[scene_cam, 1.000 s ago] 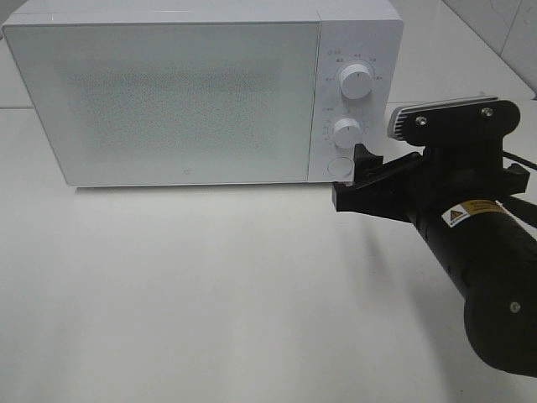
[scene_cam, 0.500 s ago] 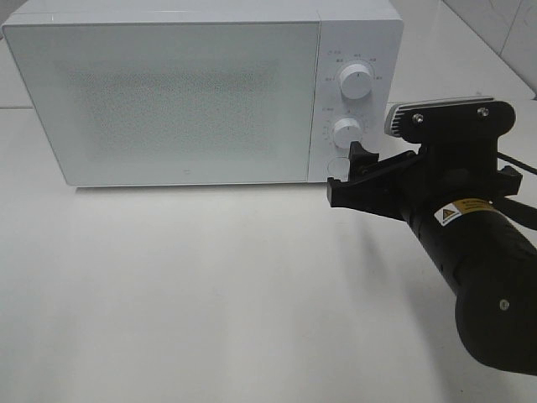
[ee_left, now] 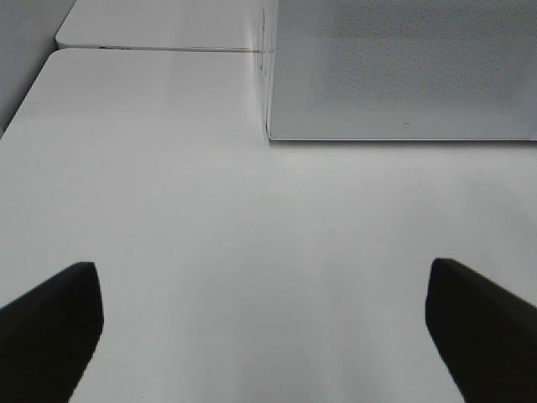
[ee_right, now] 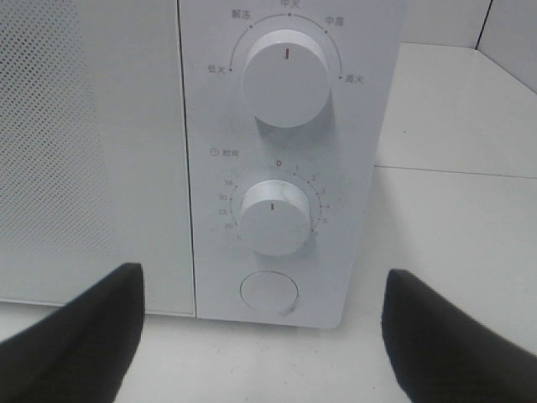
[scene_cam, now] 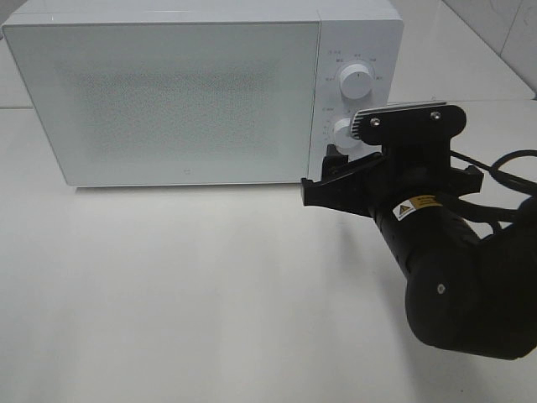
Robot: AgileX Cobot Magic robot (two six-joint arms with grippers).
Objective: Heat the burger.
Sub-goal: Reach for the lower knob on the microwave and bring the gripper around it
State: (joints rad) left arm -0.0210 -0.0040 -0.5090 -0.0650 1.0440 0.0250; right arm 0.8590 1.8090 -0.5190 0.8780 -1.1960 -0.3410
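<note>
The burger is out of view in every frame. A white microwave point(scene_cam: 185, 92) stands at the back of the table with its frosted door shut. My right gripper point(scene_cam: 323, 175) is open just in front of the lower control panel. In the right wrist view its dark fingers point(ee_right: 92, 323) frame the timer knob point(ee_right: 275, 216) and the round door button point(ee_right: 268, 293), touching neither. The power knob point(ee_right: 285, 77) sits above them. My left gripper point(ee_left: 260, 267) is open above bare table, short of the microwave's front left corner point(ee_left: 270, 134), with nothing between its fingers.
The white tabletop point(scene_cam: 168, 285) stretches in front of the microwave. A second white surface point(ee_left: 159, 25) lies behind the table at the microwave's left. The right arm's black cable point(scene_cam: 503, 159) trails off to the right.
My right arm has moved left and closer to the microwave's control panel, and its wrist now covers part of the timer knob in the high view. The jaws stay open.
</note>
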